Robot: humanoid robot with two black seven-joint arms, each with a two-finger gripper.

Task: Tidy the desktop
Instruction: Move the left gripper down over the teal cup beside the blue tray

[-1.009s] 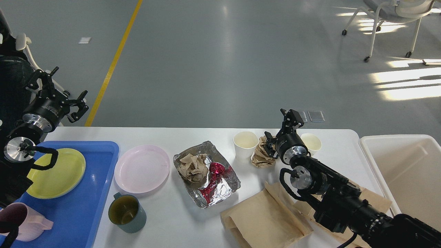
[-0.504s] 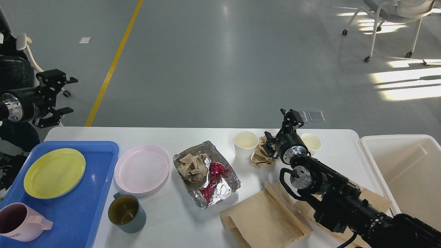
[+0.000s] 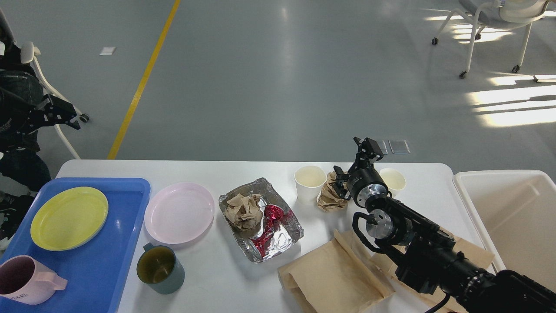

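Observation:
The white desktop (image 3: pixel 243 171) holds dishes and litter. A pink plate (image 3: pixel 179 212) and a dark green mug (image 3: pixel 160 269) sit left of centre. A foil tray (image 3: pixel 260 219) holds a crumpled brown paper (image 3: pixel 244 211) and a red wrapper (image 3: pixel 271 215). Two paper cups (image 3: pixel 309 182) (image 3: pixel 393 180) stand at the back, with a crumpled brown paper ball (image 3: pixel 329 195) between them. My right gripper (image 3: pixel 355 160) is open and empty, just above and right of that ball. My left gripper (image 3: pixel 65 116) is open and empty, off the desktop's far left corner.
A blue tray (image 3: pixel 108 256) at the left holds a yellow plate (image 3: pixel 68 218) and a pink mug (image 3: pixel 24 279). Flat brown paper bags (image 3: pixel 334 274) lie under my right arm. An off-white bin (image 3: pixel 517 217) stands at the right edge. An office chair (image 3: pixel 491 26) stands far back.
My left arm has pulled back from above the blue tray, up and to the left, off the desktop. The right arm and the objects have not moved.

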